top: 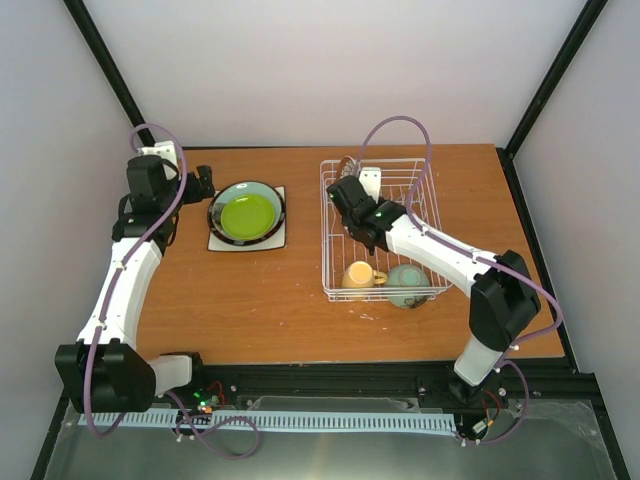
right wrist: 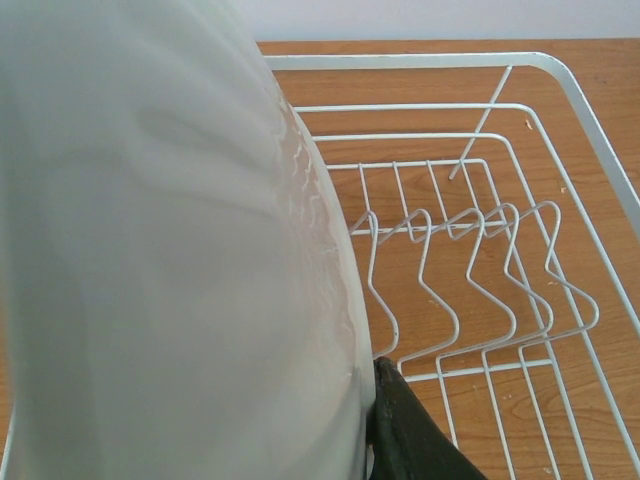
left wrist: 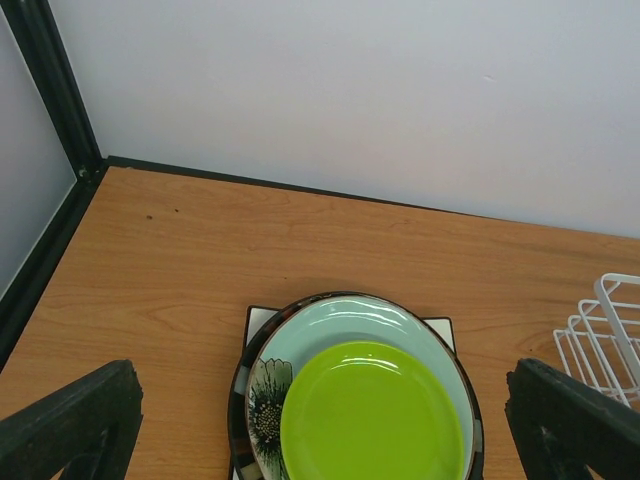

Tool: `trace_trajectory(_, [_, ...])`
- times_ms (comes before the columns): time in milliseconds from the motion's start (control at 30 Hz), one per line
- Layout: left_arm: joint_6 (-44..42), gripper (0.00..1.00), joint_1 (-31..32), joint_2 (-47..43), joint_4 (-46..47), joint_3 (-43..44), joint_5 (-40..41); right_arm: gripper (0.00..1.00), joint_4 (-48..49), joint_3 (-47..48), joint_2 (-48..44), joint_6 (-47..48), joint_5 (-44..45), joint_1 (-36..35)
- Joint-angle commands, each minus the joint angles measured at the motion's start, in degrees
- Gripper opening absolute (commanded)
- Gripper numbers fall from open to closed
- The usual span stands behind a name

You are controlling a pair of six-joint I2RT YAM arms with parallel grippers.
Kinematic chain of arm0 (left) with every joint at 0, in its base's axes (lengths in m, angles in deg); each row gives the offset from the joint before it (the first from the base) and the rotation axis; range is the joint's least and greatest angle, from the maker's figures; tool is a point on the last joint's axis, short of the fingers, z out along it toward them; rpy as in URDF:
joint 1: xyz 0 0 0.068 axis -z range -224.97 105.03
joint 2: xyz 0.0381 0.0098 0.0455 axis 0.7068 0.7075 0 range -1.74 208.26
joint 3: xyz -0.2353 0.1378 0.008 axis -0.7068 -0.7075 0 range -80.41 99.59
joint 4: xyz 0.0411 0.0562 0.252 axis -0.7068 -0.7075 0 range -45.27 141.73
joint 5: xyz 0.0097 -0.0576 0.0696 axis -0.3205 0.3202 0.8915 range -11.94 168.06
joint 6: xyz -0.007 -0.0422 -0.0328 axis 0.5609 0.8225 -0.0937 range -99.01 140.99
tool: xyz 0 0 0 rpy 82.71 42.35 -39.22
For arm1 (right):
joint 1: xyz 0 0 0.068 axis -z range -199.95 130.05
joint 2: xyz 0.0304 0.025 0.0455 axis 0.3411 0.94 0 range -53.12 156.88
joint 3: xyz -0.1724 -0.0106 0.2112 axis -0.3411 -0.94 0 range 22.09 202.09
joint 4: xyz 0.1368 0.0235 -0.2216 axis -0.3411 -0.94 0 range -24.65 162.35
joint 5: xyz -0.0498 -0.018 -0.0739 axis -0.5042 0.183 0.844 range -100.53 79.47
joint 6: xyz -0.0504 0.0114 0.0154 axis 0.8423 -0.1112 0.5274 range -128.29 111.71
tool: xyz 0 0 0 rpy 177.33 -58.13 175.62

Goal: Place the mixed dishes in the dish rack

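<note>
My right gripper (right wrist: 366, 432) is shut on the rim of the white petal-patterned plate (right wrist: 170, 250), held on edge inside the dish rack (right wrist: 575, 95) beside its upright prongs (right wrist: 460, 270). One dark finger (right wrist: 410, 435) shows; the other is hidden behind the plate. A yellow mug (top: 358, 275) and a mint-green bowl (top: 405, 283) sit at the rack's (top: 435, 200) near end. My left gripper (left wrist: 322, 400) is open high up and to the left of a stack of plates: a lime green plate (left wrist: 370, 415) on a pale teal plate (left wrist: 350, 320), a dark striped-rim plate (left wrist: 237, 420) and a square white plate (left wrist: 262, 318).
The plate stack (top: 247, 214) lies on the wooden table (top: 270, 300) left of the rack. Black frame posts and white walls close in the back and the sides. A corner of the rack (left wrist: 600, 330) shows at the right of the left wrist view.
</note>
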Motion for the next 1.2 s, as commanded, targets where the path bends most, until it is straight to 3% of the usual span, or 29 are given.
trace_trajectory(0, [-1.60, 1.00, 0.18, -0.39, -0.63, 0.32, 1.17, 0.03, 3.12, 5.58, 1.68, -1.53, 1.82, -0.50])
trace_trajectory(267, [-1.50, 1.00, 0.18, 1.98, -3.23, 0.15, 3.06, 0.03, -2.33, 9.67, 8.18, -1.79, 4.94, -3.11])
trace_trajectory(667, [-1.33, 1.00, 0.15, 7.46, -7.03, -1.75, 5.01, 0.03, -7.72, 10.48, 13.13, -5.40, -0.18, -3.31])
trace_trajectory(933, [-0.92, 1.00, 0.18, 7.74, -7.02, -2.00, 5.86, 0.18, -8.80, 8.64, 12.05, -6.66, -1.10, -3.77])
trace_trajectory(1167, [-0.93, 1.00, 0.18, 6.15, -6.29, -3.69, 6.87, 0.15, -6.34, 8.95, 14.97, -2.99, -0.28, -6.91])
